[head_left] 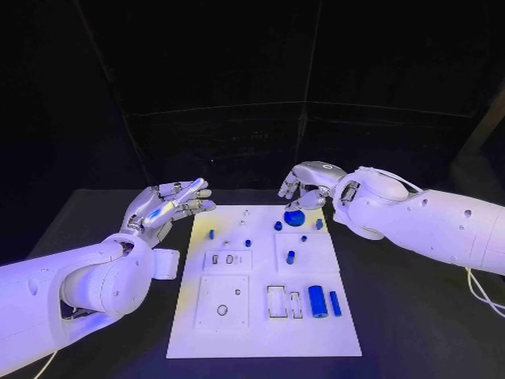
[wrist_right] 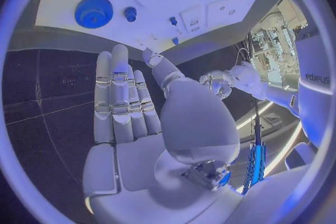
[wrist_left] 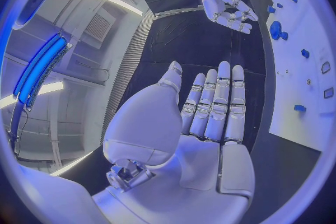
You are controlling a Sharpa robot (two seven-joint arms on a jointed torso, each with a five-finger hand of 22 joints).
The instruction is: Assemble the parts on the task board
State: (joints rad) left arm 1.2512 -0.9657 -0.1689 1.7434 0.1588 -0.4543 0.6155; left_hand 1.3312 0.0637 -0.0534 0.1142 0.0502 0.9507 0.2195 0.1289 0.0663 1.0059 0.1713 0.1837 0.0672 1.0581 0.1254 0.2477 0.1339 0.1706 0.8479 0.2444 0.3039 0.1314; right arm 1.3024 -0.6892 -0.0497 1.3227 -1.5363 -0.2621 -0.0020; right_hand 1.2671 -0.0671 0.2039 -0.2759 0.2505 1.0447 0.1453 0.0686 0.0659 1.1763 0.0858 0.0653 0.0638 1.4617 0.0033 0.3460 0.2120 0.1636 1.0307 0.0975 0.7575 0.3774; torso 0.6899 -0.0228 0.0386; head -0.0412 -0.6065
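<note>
So I'm running the rig remote and here's where I'm at. The board (head_left: 264,316) sits mid-tabletop (head_left: 412,316) with the blue parts scattered on it. The one I'm eyeing is the gear (head_left: 293,216), flat on the far end of the board, right by the far edge. Looks like small hard plastic to me: light, stiff, probably a bit slick on the flat faces, so I'd take it by the toothed rim from two sides rather than try to pinch it off the top. Lying flat like that, getting fingers under the edge could be fiddly.

Right hand (head_left: 307,186) hovers just beyond the gear, above the board's far edge, fingers curled downward some but spread and holding nothing. From the right wrist cam the fingers (wrist_right: 120,101) are straight and side by side, gear (wrist_right: 93,11) out past their tips, not touching.

Left hand (head_left: 167,204) is up off the board's left side, well apart from the gear, palm open, fingers (wrist_left: 217,103) stretched out, nothing in it.

Nearer me there's a fat cylinder (head_left: 317,301) and a thinner one (head_left: 334,303) lying beside each other, plus little pegs (head_left: 290,257) standing mid-board.
</note>
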